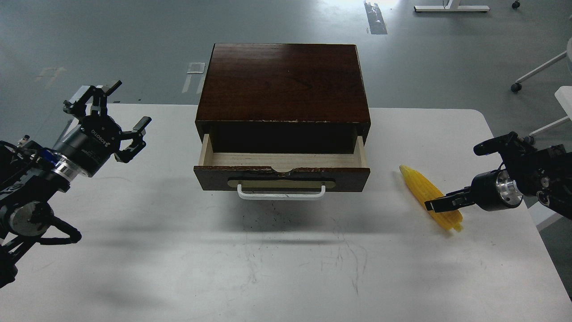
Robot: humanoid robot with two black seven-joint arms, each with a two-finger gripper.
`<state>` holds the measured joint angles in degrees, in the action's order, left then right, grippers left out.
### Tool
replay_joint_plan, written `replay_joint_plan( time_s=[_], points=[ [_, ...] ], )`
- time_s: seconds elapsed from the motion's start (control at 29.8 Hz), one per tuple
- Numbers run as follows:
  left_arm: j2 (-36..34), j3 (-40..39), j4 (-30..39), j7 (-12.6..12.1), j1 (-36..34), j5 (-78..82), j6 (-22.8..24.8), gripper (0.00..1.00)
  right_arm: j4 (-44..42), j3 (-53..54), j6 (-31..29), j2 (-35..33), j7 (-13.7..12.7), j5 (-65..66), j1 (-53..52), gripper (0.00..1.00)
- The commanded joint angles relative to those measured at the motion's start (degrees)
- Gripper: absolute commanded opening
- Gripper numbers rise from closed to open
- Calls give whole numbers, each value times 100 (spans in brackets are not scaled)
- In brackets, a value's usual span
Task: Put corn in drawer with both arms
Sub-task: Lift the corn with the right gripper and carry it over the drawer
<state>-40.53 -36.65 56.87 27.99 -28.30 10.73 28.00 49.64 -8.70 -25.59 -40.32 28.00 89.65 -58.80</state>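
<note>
The yellow corn (418, 185) lies on the white table (286, 259), right of the dark brown box (283, 80), tip pointing up-left. The drawer (281, 178) is pulled open and its pale wood inside (281, 159) holds nothing I can see. Its white bar handle (280, 193) faces me. My right gripper (434, 205) reaches in from the right and sits over the corn's middle; its dark fingers merge, so I cannot tell whether it is open or shut. My left gripper (114, 105) is open and empty, above the table's left side, well left of the box.
The table's right edge (527, 210) runs just behind my right wrist. On the grey floor beyond, a chair base with castors (534, 74) stands at the far right. Scuff marks show on the table in front of the drawer.
</note>
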Motion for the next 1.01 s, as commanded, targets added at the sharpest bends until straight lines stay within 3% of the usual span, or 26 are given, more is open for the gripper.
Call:
replay_joint_plan(
  time_s=[0.0,0.2,0.37,0.67,0.77,0.97],
  points=[
    [-8,0,0,1,0,0,0,99,-7,-17,18,7,0,0,-18,36],
    [1,-9,0,1,0,0,0,99,2,-17,185,-28,0,-18,-62,19],
    [-8,-35,0,1,-9,0,0,99,72,18,247,-195,0,-62,-394,19],
    [-8,-61,0,1,-26,0,0,99,538,-17,168,-380,0,-404,-2828,20],
    [-52,-61,0,1,-35,0,0,99,687,-131,98,-161,0,-475,-3514,21],
    [-122,-61,8,1,-35,0,0,99,1074,-720,45,938,0,-545,-4596,21]
  ],
)
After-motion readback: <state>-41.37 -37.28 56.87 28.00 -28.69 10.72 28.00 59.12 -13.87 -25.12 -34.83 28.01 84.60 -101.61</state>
